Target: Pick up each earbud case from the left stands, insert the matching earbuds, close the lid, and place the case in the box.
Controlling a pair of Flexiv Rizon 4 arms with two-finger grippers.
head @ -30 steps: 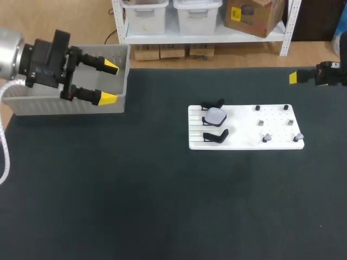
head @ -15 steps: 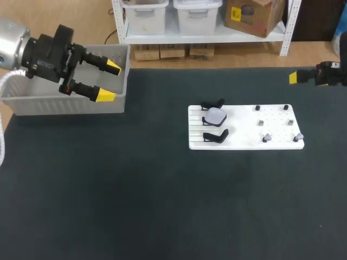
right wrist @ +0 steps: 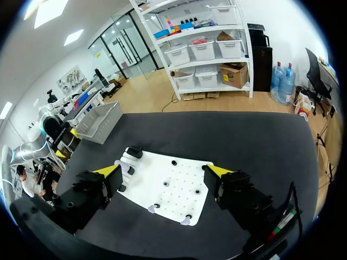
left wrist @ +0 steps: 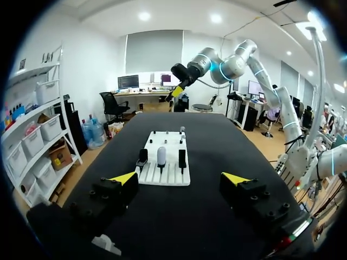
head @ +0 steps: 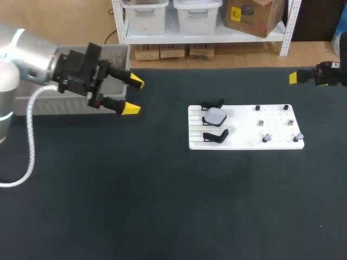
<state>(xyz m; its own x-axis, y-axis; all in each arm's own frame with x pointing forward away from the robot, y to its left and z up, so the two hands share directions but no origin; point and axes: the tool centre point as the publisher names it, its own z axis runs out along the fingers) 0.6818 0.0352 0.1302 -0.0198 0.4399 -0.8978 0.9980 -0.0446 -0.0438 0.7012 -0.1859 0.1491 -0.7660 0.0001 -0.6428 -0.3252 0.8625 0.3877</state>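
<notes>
Work remains — one earbud case (head: 216, 115) sits unpicked on the stands (head: 216, 136). Left gripper (head: 133, 96) and right gripper (right wrist: 164, 172) hold nothing, fingers spread — insertion, closing, boxing all ahead

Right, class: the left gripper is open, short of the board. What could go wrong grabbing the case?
The earbud case sits close between two empty black stands; the open fingers of the left gripper could catch one.
No clamp shows on the white board; a nudge might slide it.
</notes>
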